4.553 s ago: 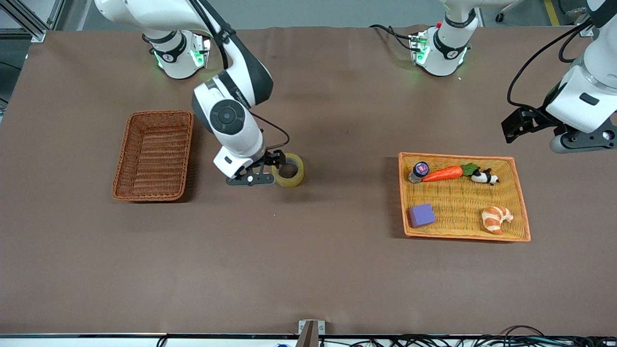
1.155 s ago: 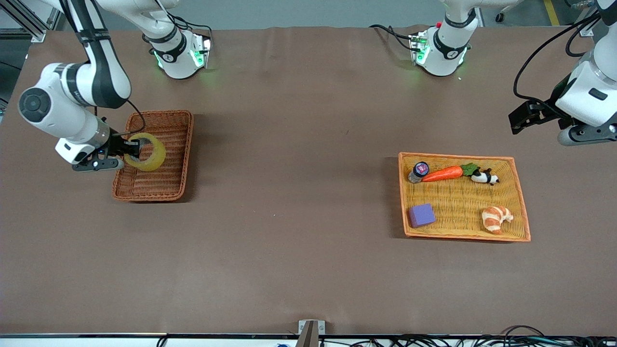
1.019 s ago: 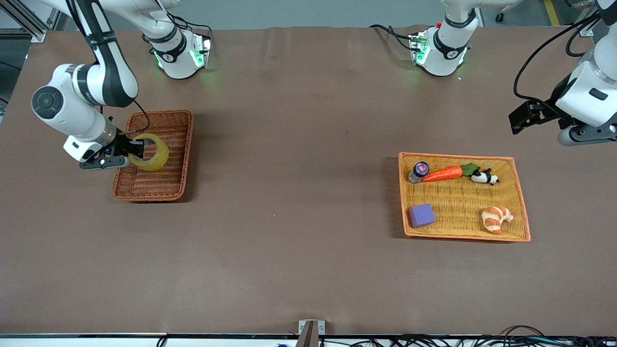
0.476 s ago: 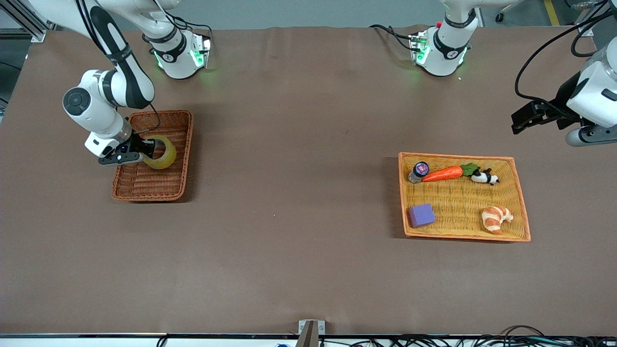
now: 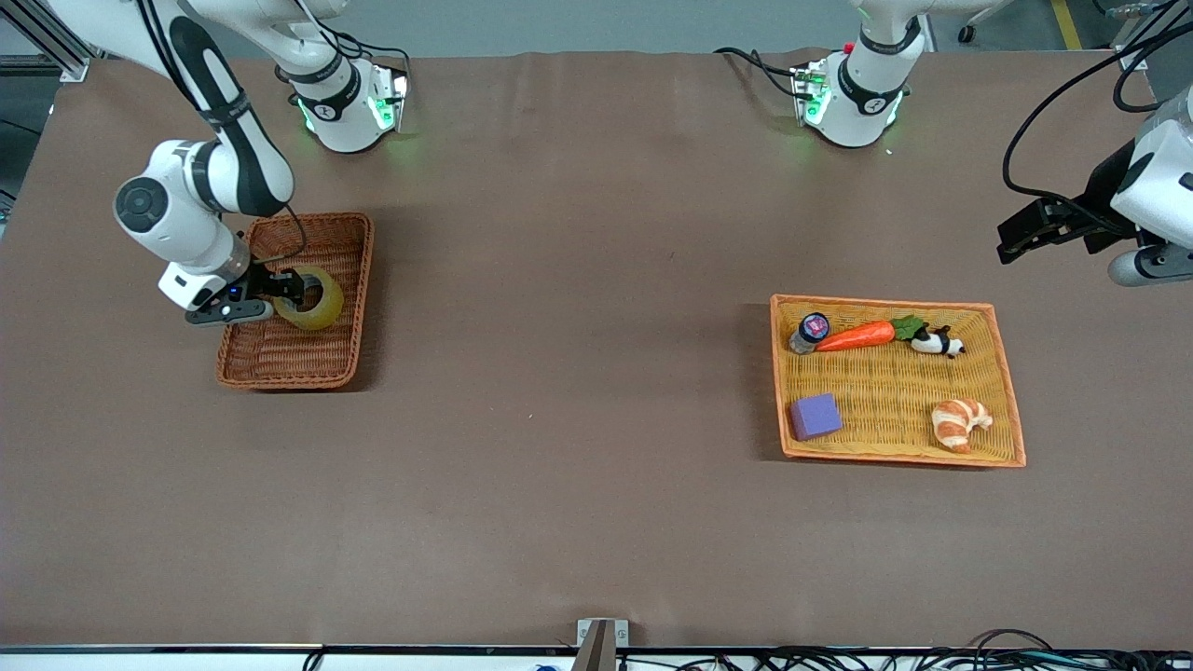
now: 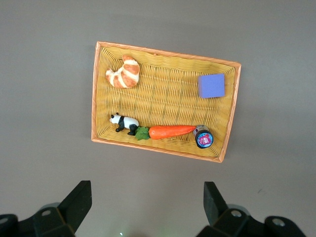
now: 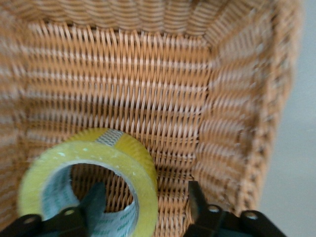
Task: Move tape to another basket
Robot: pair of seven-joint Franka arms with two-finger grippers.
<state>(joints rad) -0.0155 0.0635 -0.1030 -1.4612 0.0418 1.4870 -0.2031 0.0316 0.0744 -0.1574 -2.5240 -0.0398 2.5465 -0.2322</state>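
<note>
The tape (image 5: 319, 300), a yellowish translucent ring, rests tilted inside the reddish-brown wicker basket (image 5: 280, 359) at the right arm's end of the table. My right gripper (image 5: 285, 294) is low in that basket and open. In the right wrist view one finger sits inside the ring of tape (image 7: 136, 155) and the other stands clear of its outer wall, over the basket's weave (image 7: 163, 89); the right gripper (image 7: 144, 195) straddles the ring without pressing it. My left gripper (image 5: 1008, 244) waits open and empty in the air at the left arm's end, also seen as the left gripper (image 6: 146, 192).
A flat yellow-orange woven tray (image 5: 885, 301) toward the left arm's end holds a carrot (image 5: 856, 335), a small jar (image 5: 809, 331), a panda figure (image 5: 937, 343), a purple block (image 5: 815, 416) and a croissant (image 5: 960, 423). The left wrist view looks down on this tray (image 6: 163, 51).
The right arm lowered the tape into the wicker basket, then its fingers opened and let the ring go. The left arm drifted slightly toward its end of the table.
</note>
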